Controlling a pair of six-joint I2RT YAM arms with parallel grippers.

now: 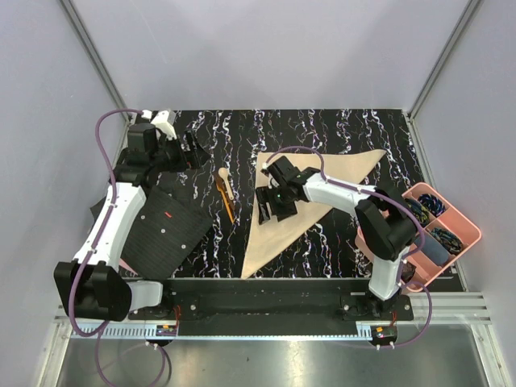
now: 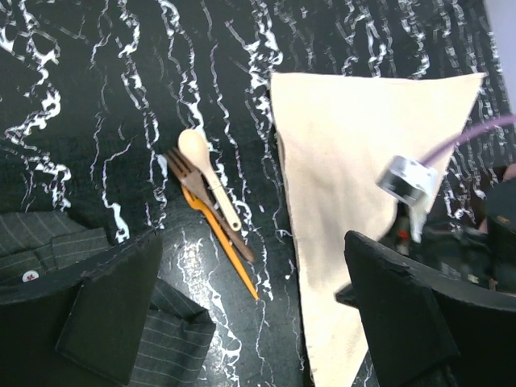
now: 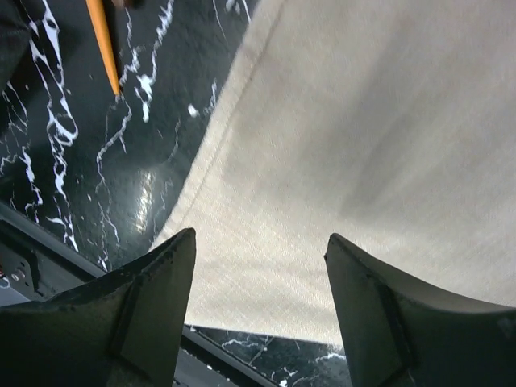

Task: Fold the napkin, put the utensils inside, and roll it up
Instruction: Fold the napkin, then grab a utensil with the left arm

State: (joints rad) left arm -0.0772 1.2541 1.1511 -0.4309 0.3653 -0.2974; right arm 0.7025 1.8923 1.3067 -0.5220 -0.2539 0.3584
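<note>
The beige napkin [image 1: 270,242] lies folded into a triangle on the black marbled table, and it shows too in the left wrist view [image 2: 347,145] and the right wrist view [image 3: 363,137]. The utensils [image 1: 226,192] lie together just left of the napkin: a pale wooden spoon [image 2: 205,173], a dark fork [image 2: 211,205] and a thin orange stick [image 2: 230,254], whose tip is the orange stick [image 3: 103,40] in the right wrist view. My right gripper [image 1: 268,210] [image 3: 262,274] hovers open over the napkin's left part, nothing between its fingers. My left gripper [image 1: 190,150] [image 2: 258,322] stands wide open at the back left, holding nothing.
A black pinstriped cloth [image 1: 165,230] with a red mark lies at the front left; its edge is the cloth [image 2: 48,242] in the left wrist view. A pink tray [image 1: 463,242] with small coloured items stands at the right edge. White walls close in the table.
</note>
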